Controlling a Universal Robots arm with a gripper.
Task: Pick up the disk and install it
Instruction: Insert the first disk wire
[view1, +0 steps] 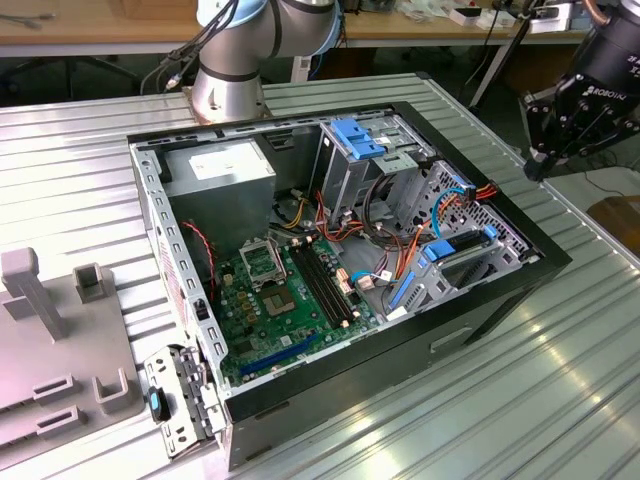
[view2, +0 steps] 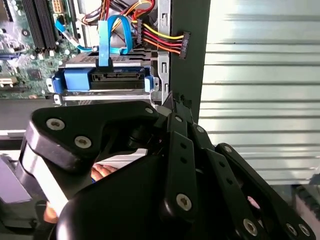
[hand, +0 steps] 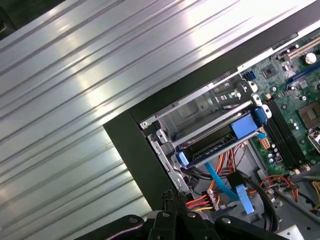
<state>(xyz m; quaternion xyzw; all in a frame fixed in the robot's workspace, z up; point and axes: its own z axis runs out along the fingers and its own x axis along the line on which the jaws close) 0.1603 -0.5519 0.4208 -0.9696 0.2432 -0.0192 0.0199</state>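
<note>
While the gripper (view1: 537, 163) hangs over the table (view1: 580, 400) beside the open computer case (view1: 470, 320) in the exterior view, it is closed. In the second wrist view the disk (view2: 117, 80) sits in its metal cage (view2: 161, 80), with a blue cable (view2: 104, 40) at its connector. The first wrist view agrees. I judge the disk already in the cage, with the gripper clear of it.

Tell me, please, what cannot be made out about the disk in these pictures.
1. Second wrist view: the drive cage hides the disk beyond its connector end.
2. Exterior view: cables partly cover the disk.
3. Second wrist view: unclear whether the blue cable is plugged in.
</note>
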